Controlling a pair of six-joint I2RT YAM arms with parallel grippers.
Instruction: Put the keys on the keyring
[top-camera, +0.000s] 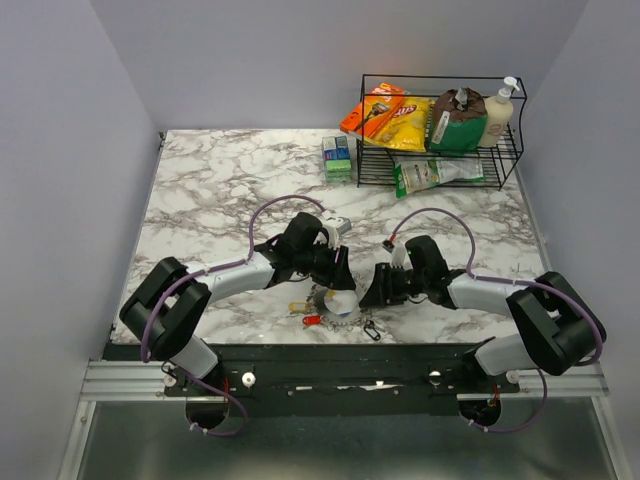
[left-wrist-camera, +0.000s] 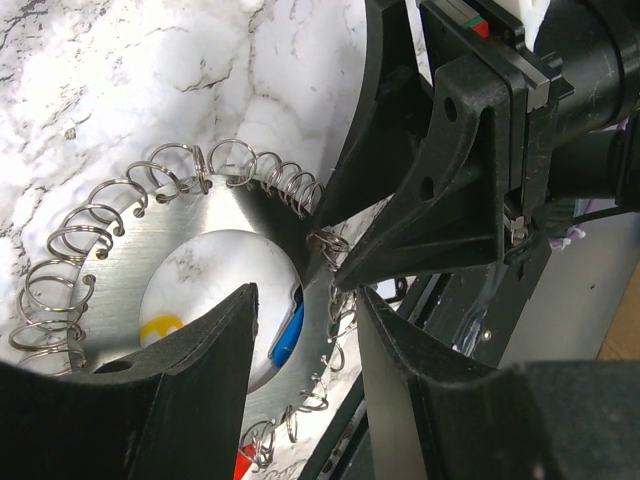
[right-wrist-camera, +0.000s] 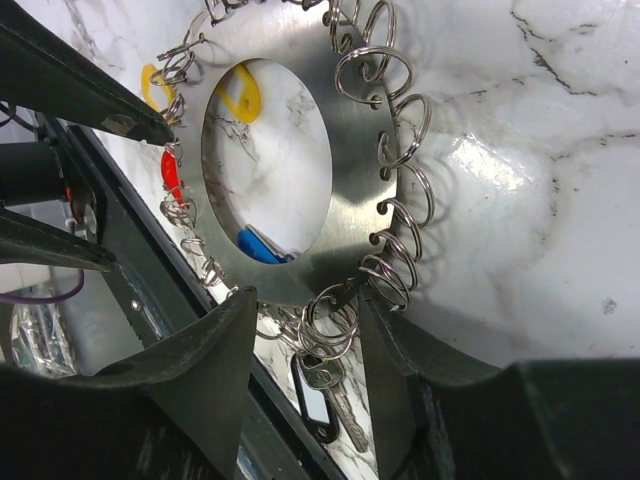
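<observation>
Left gripper (left-wrist-camera: 307, 300), right gripper (right-wrist-camera: 308, 305) both by keyring's right side.

Surface: marble table (top-camera: 210, 190)
Front centre: keyring (top-camera: 340, 300), between left arm (top-camera: 240, 275) and right arm (top-camera: 480, 293)
Beside keyring: yellow key (top-camera: 298, 307), red key (top-camera: 312, 320)
Back right: wire rack (top-camera: 430, 77) holding packets; small boxes (top-camera: 338, 157) alongside

Robot lab booth: blank walls (top-camera: 60, 150); marble-print table (top-camera: 220, 180)

Top view high, from near edge; wrist views close, opposed, sharing keyring (left-wrist-camera: 215, 215)
</observation>
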